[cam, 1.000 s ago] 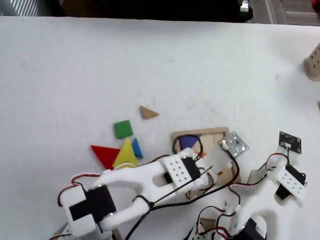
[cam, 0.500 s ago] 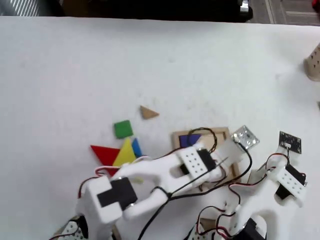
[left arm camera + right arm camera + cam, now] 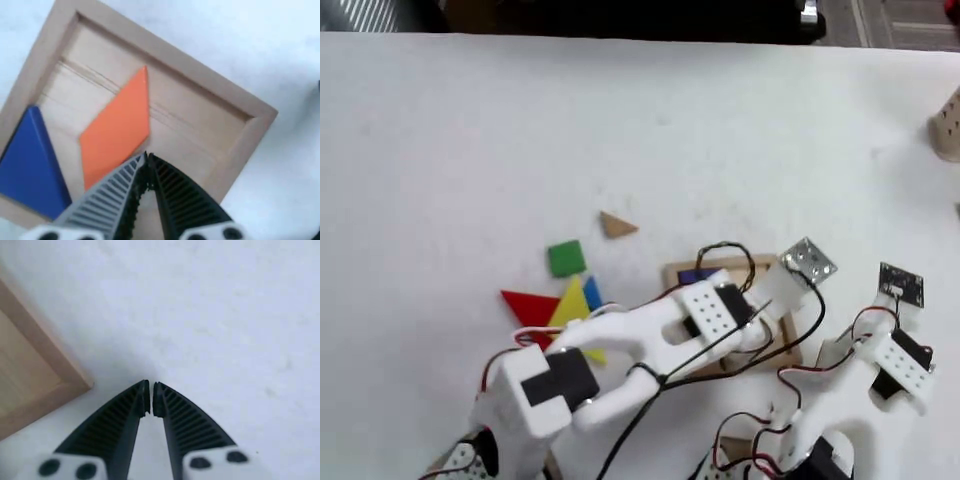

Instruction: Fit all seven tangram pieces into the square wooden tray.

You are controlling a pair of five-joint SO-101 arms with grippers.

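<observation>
The square wooden tray (image 3: 235, 107) holds an orange parallelogram (image 3: 117, 132) and a blue triangle (image 3: 27, 167). My left gripper (image 3: 147, 172) is shut and empty, its tips low over the tray floor at the orange piece's edge. From above, the left arm (image 3: 710, 315) covers most of the tray (image 3: 760, 263). A tan triangle (image 3: 617, 225), green square (image 3: 566, 258), red triangle (image 3: 528, 305), yellow triangle (image 3: 574, 304) and small blue piece (image 3: 594, 294) lie loose to the tray's left. My right gripper (image 3: 150, 400) is shut and empty over bare table beside a tray corner (image 3: 75, 380).
The right arm (image 3: 898, 365) sits at the table's near right, beside the tray. A tan object (image 3: 947, 125) stands at the far right edge. White tabletop (image 3: 620, 120) stretches open toward the back. Cables (image 3: 730, 260) loop over the tray's far rim.
The left arm has swung to the right and farther over the tray, its wrist now near the tray's far right corner. The right arm and the loose pieces have stayed put.
</observation>
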